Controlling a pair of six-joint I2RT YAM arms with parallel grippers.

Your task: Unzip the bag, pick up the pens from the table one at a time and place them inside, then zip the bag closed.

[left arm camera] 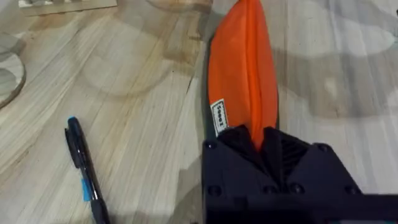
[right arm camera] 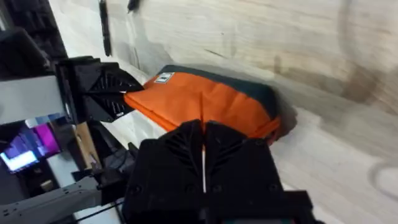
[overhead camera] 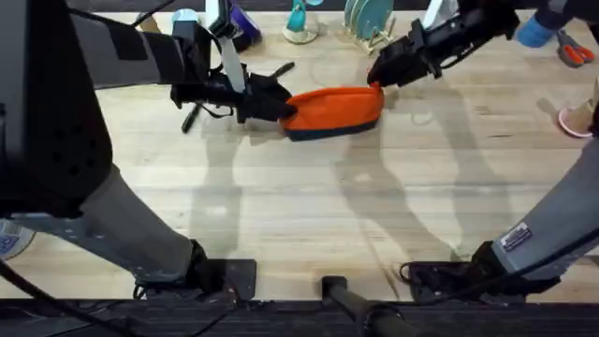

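Near one bag end, a small white tag's writing is illegible; both end effectors pinch the bag.

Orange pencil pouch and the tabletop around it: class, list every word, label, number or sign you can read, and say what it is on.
White tag on the orange pencil pouch, beside the left hand: dark lettering, too blurred to read.
The tag in the right wrist view: too small to read.
White label on the right arm near its base: too small to read.
Nothing else legible.

Pale plank table, orange bag, black pens.
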